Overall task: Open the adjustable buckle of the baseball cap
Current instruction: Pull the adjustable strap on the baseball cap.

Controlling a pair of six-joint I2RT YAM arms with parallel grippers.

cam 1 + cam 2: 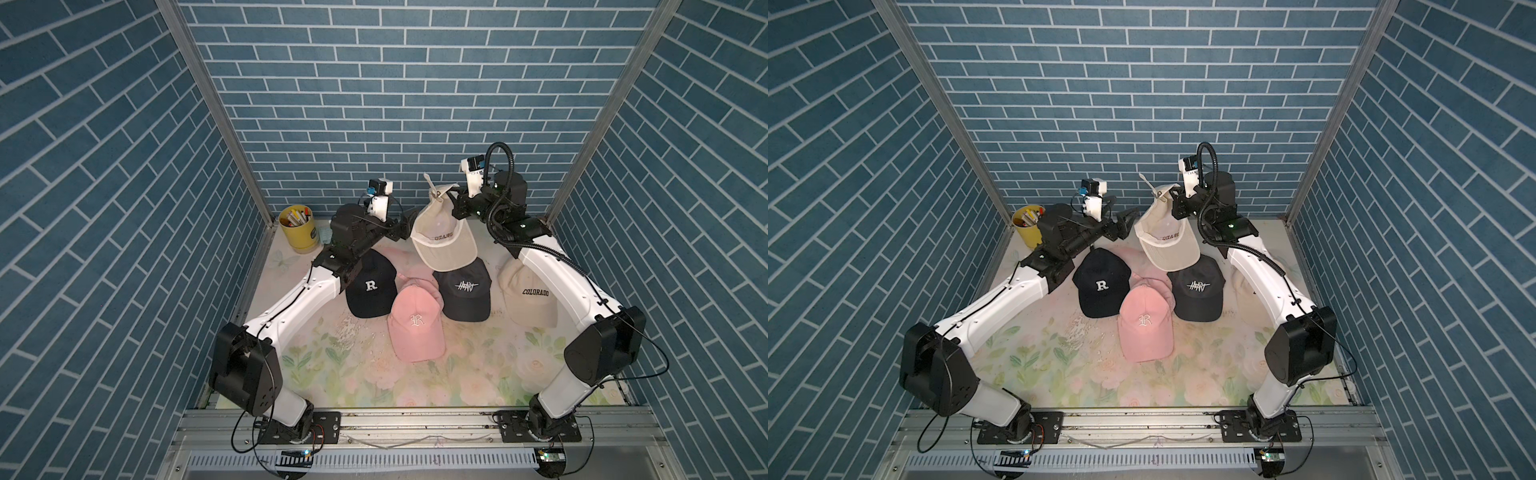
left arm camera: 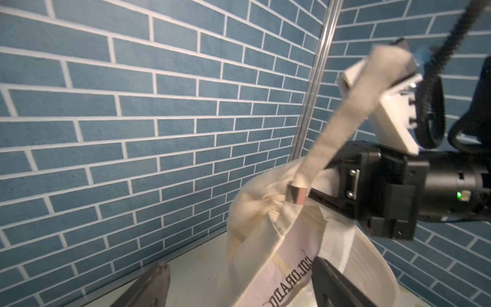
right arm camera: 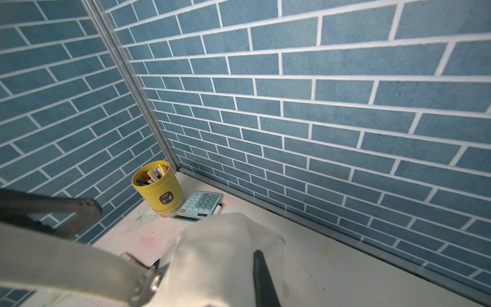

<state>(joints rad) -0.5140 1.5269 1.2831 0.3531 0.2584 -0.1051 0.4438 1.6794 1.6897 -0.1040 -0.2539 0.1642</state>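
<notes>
One-handed hold: grips cap (image 1: 442, 245) aloft in clamped right gripper (image 1: 454, 196), by buckle (image 2: 297, 195), with left gripper (image 1: 409, 224) gaping, empty, alongside. Risks a drop from slipping fabric, a snag on loose strap (image 1: 430, 186).

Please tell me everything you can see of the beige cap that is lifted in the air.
The beige cap looks like soft fabric. It hangs above the table, inside facing the top views, COLORADO lettering showing reversed, brim hanging down. The right end effector is shut on its rear edge. Its loose strap sticks upward from a small metal buckle.
</notes>
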